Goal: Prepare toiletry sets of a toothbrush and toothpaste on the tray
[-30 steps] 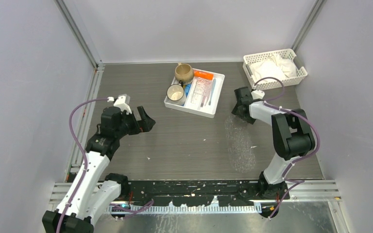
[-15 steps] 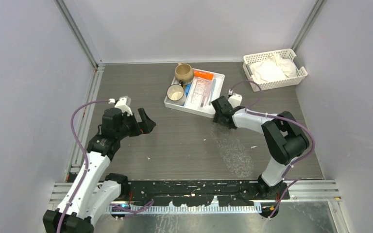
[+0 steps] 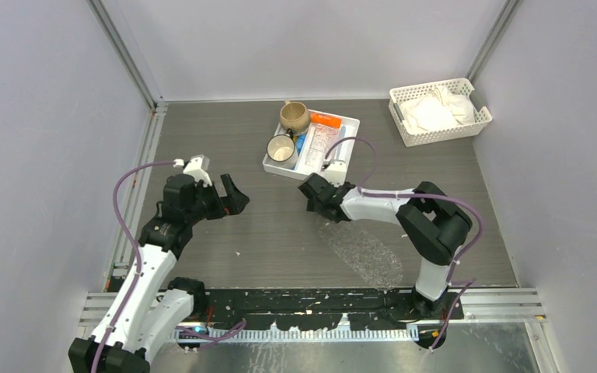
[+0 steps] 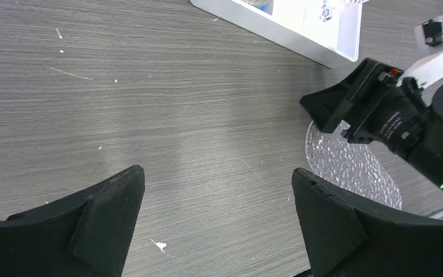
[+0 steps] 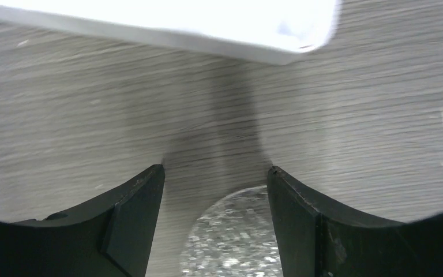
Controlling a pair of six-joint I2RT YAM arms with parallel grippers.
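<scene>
Wide first: dark surface (image 3: 264,233), white compartmented tray (image 3: 291,172) at the far middle. Finds a plastic sheet (image 3: 365,256), clear and flat, stretching diagonally from the right pincer (image 5: 215,173) toward that arm's base, so plainly the nearer arm. Shows that pincer partly spread, the sheet's rounded rim between its fingers; cannot tell about contact. Has the left pincer (image 4: 216,173) gaping wide, empty. Barely makes out the toothpaste (image 3: 322,119) in the white tray; toothbrushes too thin to tell.
</scene>
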